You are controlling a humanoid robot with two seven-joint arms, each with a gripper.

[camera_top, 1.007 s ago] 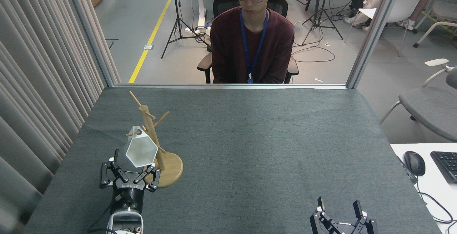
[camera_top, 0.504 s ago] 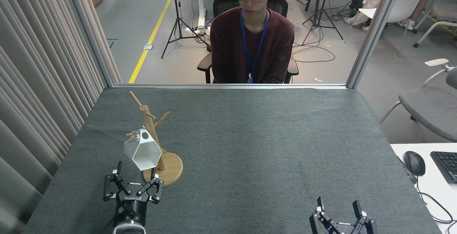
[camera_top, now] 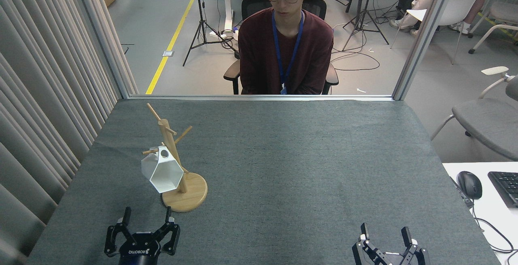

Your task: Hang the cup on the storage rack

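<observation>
A wide surface [camera_top: 283, 168] covered in dark grey felt fills most of the head view, running from the near edge back to a metal-framed partition. Pleated beige curtains [camera_top: 44, 95] line the left side. Beyond the partition a person [camera_top: 285, 42] in a dark red top with a blue lanyard sits in a black chair, facing the surface. Behind the person, tripods [camera_top: 202, 22] and cables stand on a grey floor marked with a yellow line. To the right, a grey chair [camera_top: 485, 123] sits beside a white desk corner holding a black mouse [camera_top: 469, 184] and part of a keyboard [camera_top: 506, 186].

On the left half of the surface stands the storage rack [camera_top: 178, 176], a light wooden mug tree with a round disc base, an upright post and thin pegs angled upward. The cup [camera_top: 164, 172] hangs on it: a white faceted cup whose tab handle is threaded over a lower peg on the left of the post, so the body tilts and its hexagonal opening faces forward and down, clear of the felt.

The left gripper [camera_top: 146, 218] sits at the near edge, in front of the rack and well apart from the cup, its black fingers spread with nothing between them. The right gripper [camera_top: 385, 232] rests at the near right edge, partly cut off by the frame, its fingers likewise spread and holding nothing.
</observation>
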